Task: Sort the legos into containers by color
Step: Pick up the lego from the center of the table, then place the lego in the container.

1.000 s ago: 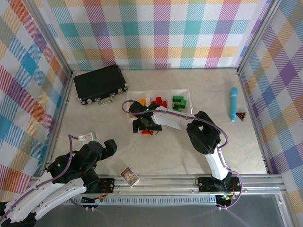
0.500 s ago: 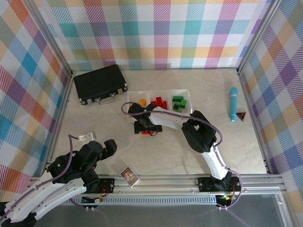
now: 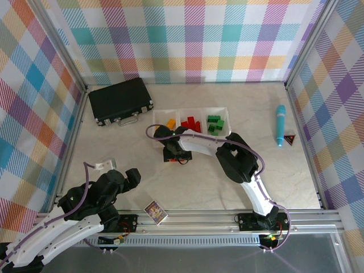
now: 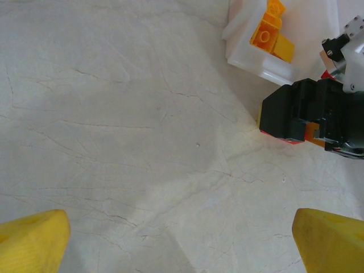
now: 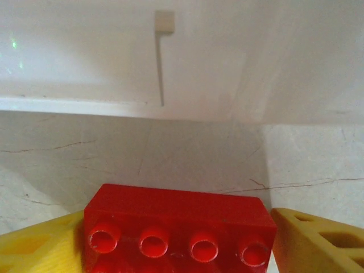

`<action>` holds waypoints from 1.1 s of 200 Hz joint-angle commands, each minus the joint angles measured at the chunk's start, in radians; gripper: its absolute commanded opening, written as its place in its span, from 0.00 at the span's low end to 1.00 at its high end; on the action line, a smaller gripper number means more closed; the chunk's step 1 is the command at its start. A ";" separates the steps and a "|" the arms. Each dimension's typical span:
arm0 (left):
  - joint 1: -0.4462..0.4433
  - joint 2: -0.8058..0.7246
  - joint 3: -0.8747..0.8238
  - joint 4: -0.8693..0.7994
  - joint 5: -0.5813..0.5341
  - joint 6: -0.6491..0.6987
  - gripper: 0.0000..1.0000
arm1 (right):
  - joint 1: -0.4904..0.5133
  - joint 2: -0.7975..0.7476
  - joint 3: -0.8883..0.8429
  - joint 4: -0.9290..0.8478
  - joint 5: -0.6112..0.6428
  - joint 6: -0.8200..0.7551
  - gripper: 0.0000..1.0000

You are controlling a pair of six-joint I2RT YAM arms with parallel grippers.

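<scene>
Red lego (image 5: pixel 179 227) in right pincer (image 5: pixel 181 245), arm outstretched low beside containers (image 3: pixel 161 115).

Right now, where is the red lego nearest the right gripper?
In the right wrist view the red lego sits between the right gripper's jaws, close in front of the containers' near wall.

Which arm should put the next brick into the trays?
Right: the right gripper is closing on a red studded plastic brick beside the clear square plastic trays; the left gripper hangs open, far back.
</scene>
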 commanded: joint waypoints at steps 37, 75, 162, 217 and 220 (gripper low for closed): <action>0.005 -0.005 -0.010 -0.011 0.002 0.002 1.00 | 0.001 0.007 -0.025 0.020 -0.009 0.005 0.66; 0.005 -0.005 -0.013 -0.009 0.000 0.002 1.00 | 0.007 -0.042 -0.028 0.010 0.002 -0.043 0.45; 0.005 -0.005 -0.022 -0.007 -0.012 -0.002 1.00 | -0.019 -0.342 0.017 -0.051 0.222 -0.297 0.41; 0.005 -0.011 -0.023 0.000 -0.008 0.002 1.00 | -0.192 -0.252 0.160 -0.021 0.135 -0.425 0.41; 0.005 -0.012 -0.023 0.000 -0.010 0.003 1.00 | -0.199 -0.244 0.169 -0.020 0.127 -0.430 0.41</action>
